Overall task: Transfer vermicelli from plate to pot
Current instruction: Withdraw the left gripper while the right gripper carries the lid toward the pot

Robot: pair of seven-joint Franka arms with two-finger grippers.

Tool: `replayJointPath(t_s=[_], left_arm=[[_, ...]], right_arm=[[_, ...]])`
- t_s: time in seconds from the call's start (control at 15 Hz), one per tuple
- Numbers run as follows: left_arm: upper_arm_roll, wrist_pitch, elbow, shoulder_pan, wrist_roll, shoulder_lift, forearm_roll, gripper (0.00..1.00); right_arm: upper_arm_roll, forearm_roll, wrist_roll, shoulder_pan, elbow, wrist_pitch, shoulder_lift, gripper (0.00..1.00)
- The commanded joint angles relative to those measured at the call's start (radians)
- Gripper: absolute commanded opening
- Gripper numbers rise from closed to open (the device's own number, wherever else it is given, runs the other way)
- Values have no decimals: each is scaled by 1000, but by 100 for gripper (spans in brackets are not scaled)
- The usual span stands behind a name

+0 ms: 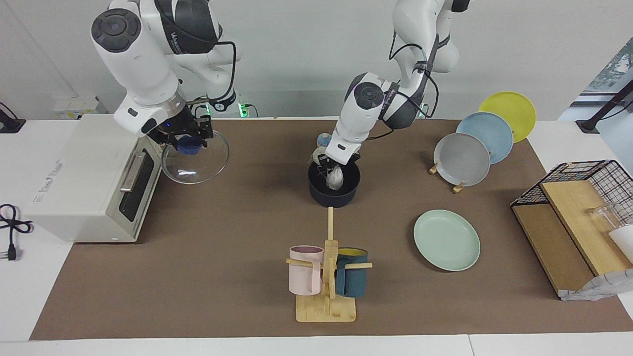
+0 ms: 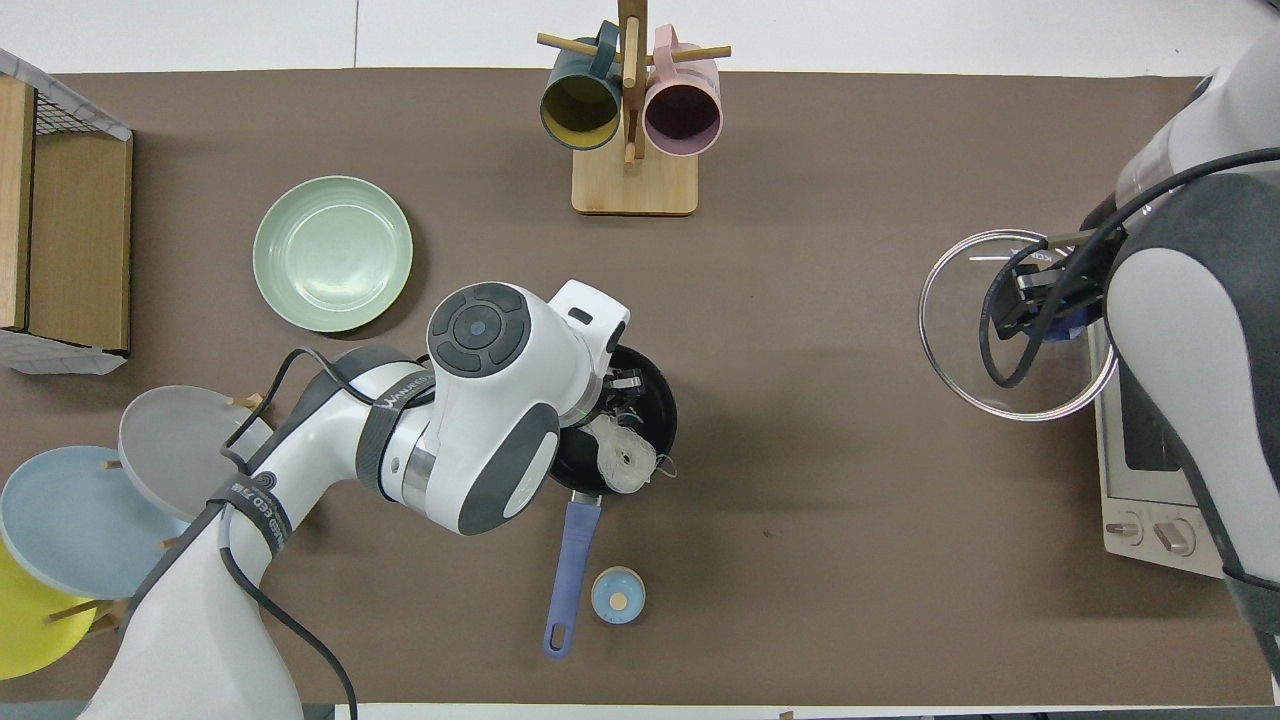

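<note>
- 1 whitish, translucent vermicelli [image 1: 335, 178] nest hangs inside the pot [image 1: 316, 190], left gripper [image 1: 330, 167] fingers clamped on it.
- Mint plate [image 1: 446, 240] lies bare.
- Right gripper [image 1: 188, 143] fingers grip the glass lid [image 1: 195, 160] knob.

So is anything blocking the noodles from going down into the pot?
Nothing visible. The left tool holds the vermicelli right at the open mouth of the pot, already hanging inside the rim. The glass lid is off, held up by the right tool beside the toaster oven.
</note>
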Motion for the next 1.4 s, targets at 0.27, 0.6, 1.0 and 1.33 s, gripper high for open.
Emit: replayJointPath(t_s=[0.27,0.6,1.0,1.33], left_arm=[[4,43,-15,16,80,21,-21,0],[10,-108,63,21,83,-11,7,100],[10,-427,289,108,83,-94,56,100],[9,-513,313,237,197,-185,154,100]], right_arm=[[7,14,-19,-3,23,-11,8,0],[7,39,-13,3,23,-11,8,0],[12,51,-8,8,29,-4,9,0],[62,48,50,8,37,-1,11,0]])
